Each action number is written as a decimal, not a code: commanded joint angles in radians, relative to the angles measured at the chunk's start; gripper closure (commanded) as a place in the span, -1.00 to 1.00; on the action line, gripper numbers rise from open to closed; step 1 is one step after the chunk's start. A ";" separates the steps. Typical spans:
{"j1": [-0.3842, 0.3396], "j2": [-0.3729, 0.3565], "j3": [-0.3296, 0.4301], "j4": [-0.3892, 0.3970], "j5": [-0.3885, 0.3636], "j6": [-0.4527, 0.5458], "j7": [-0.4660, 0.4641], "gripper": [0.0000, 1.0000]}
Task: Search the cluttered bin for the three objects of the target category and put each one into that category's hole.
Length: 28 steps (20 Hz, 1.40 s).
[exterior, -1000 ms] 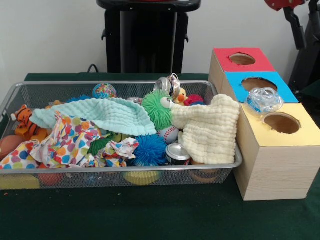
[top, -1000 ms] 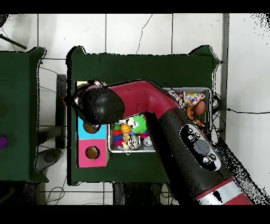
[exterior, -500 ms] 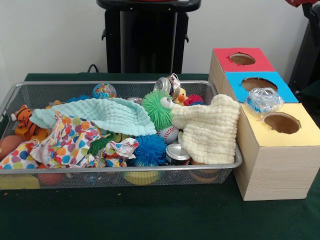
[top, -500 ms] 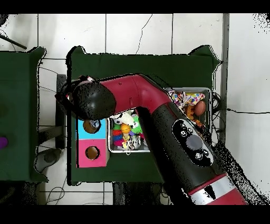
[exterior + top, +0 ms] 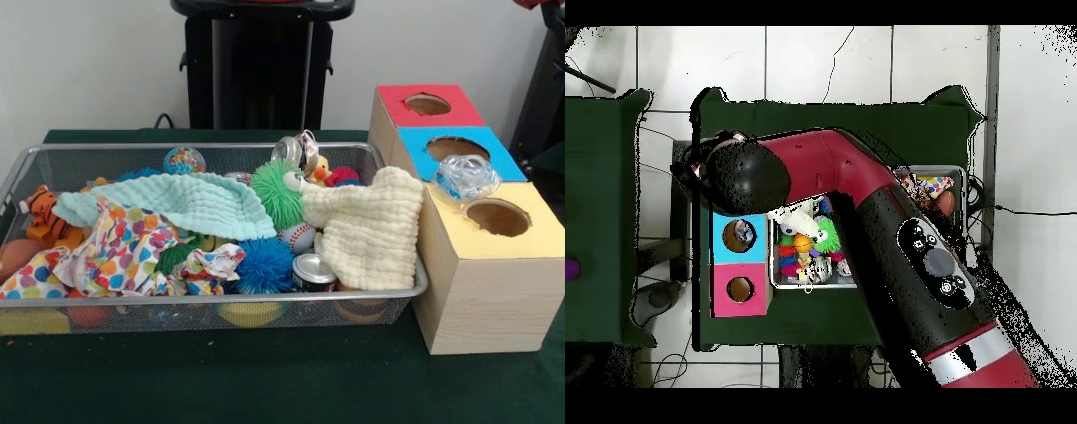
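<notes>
Crumpled clear plastic (image 5: 466,177) sits on the box top (image 5: 530,243), straddling the blue hole's rim (image 5: 456,148), undropped. You can't tell the gripper's state; nudge it in next.

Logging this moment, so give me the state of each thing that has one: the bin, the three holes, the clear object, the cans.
Wire bin: full, cluttered.
Red hole: open.
Blue hole: partly blocked.
Yellow hole: open.
Clear object: resting at blue hole's edge.
Front can: upright.
</notes>
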 commanded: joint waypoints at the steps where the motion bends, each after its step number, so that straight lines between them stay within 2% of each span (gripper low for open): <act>1: 0.002 0.100 -0.025 -0.120 -0.036 0.185 -0.108 -1.00; 6: 0.014 0.147 -0.033 -0.197 -0.059 0.222 -0.138 -1.00; 8: 0.016 0.150 -0.038 -0.200 -0.071 0.208 -0.125 -1.00; 11: -0.001 0.163 -0.020 -0.165 -0.069 0.133 -0.105 -1.00; 28: 0.013 0.141 -0.035 -0.099 -0.102 0.070 -0.026 -1.00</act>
